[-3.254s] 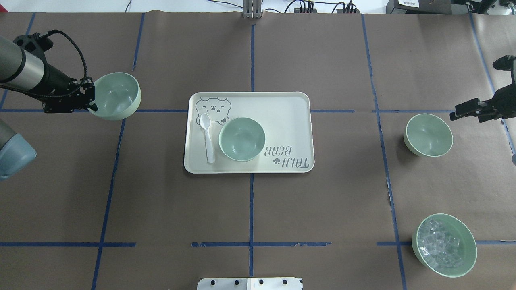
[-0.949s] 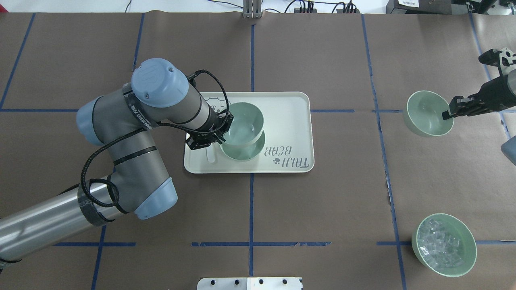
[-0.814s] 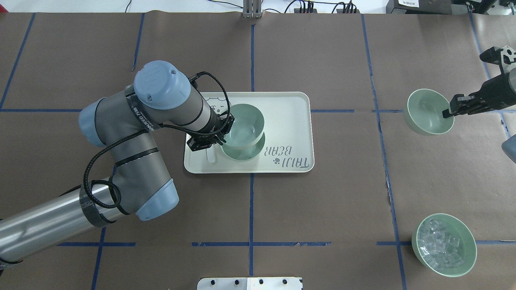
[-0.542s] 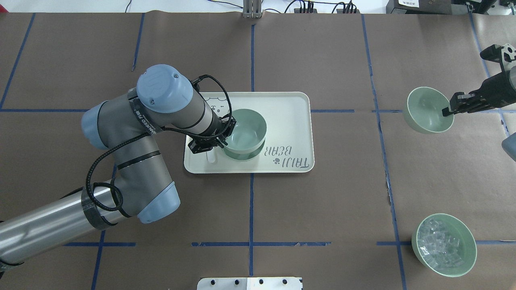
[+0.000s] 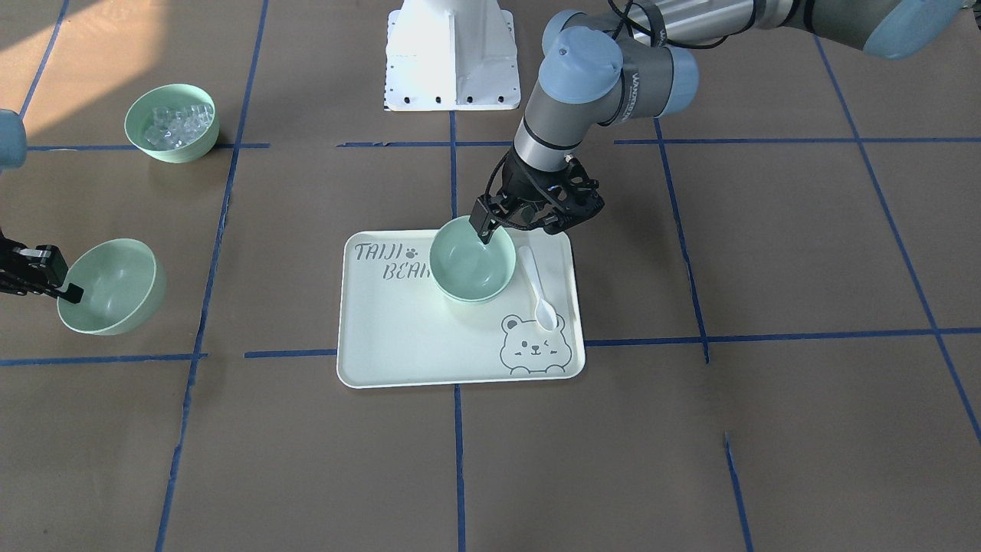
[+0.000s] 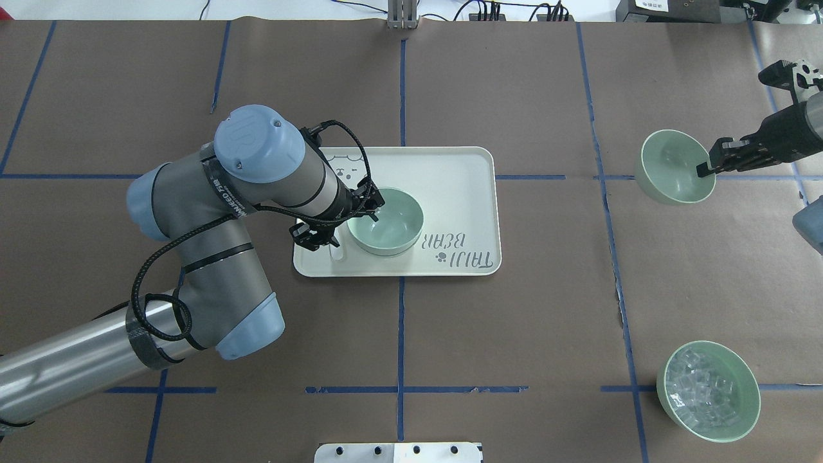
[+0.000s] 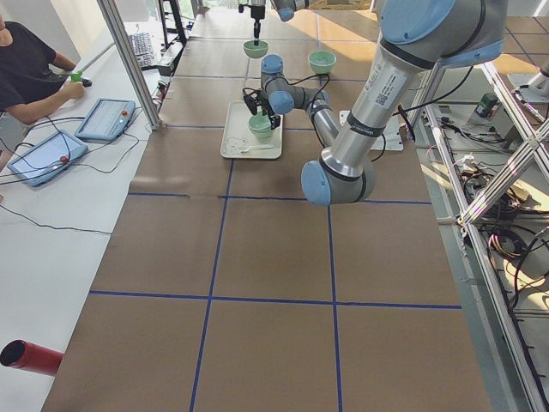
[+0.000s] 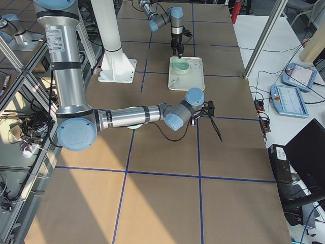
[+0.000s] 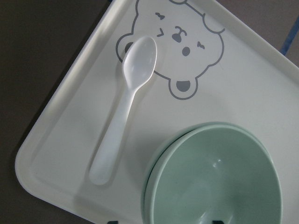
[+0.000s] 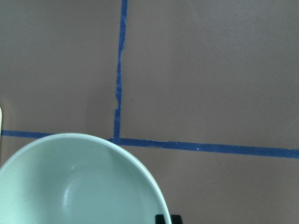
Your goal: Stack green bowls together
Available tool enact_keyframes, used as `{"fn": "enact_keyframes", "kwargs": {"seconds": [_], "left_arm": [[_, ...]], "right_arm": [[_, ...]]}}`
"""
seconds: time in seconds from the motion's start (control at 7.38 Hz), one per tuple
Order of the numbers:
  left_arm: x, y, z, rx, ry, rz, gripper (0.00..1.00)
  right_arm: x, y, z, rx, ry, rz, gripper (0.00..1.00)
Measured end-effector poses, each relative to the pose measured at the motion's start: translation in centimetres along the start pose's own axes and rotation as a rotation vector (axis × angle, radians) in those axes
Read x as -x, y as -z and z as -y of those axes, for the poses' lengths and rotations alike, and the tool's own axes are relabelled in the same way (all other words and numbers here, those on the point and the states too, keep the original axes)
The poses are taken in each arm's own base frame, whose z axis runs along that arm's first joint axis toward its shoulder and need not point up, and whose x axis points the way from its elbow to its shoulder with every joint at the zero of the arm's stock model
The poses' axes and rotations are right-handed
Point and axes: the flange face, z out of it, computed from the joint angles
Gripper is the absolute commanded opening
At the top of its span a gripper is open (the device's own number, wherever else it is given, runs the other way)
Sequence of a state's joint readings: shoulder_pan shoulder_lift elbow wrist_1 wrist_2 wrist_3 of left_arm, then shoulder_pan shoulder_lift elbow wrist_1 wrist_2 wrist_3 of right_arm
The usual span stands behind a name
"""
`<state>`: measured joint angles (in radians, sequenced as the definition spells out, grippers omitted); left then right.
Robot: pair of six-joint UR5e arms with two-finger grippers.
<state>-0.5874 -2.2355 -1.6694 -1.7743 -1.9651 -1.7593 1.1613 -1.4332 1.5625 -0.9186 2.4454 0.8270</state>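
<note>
Two pale green bowls sit nested one in the other on the bear-print tray; they also show in the front view and the left wrist view. My left gripper is open, its fingers astride the near rim of the top bowl, not gripping. A third green bowl hangs tilted a little above the table at the right, also in the front view. My right gripper is shut on its rim.
A white plastic spoon lies on the tray beside the nested bowls. A green bowl of clear cubes stands near the robot at the right. Blue tape lines cross the brown paper table cover.
My left gripper lowered its bowl into the bowl on the tray and opened. My right gripper closed on the right bowl's rim and lifted it off the table.
</note>
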Motion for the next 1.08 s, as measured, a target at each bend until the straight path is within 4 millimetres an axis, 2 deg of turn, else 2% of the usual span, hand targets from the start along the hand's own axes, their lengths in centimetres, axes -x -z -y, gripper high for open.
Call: {"fn": "enact_keyframes", "kwargs": {"seconds": [0.14,0.27,0.54,0.81,1.08], "left_arm": [[-0.1,1.0,1.1,-0.013,-0.014,-0.005,1.00],[0.0,2.4,2.4,-0.033,-0.035,0.002,1.00],[1.0,6.4,6.2,-0.055,-0.092,0.035,1.00],[4.4,10.5,10.6,-0.082,-0.167,0.043,1.00],[7.6,13.4,14.6,-0.105,-0.222,0.050,1.00]], "right_arm": [[2.8,0.2,1.2,-0.005,-0.031,0.030,0.00],[6.7,-0.1,2.2,0.001,-0.065,0.064,0.00],[15.7,-2.6,2.7,0.020,-0.102,0.114,0.00],[23.5,-6.2,1.5,0.018,-0.108,0.124,0.00],[30.9,-8.8,0.9,0.015,-0.111,0.079,0.00]]}}
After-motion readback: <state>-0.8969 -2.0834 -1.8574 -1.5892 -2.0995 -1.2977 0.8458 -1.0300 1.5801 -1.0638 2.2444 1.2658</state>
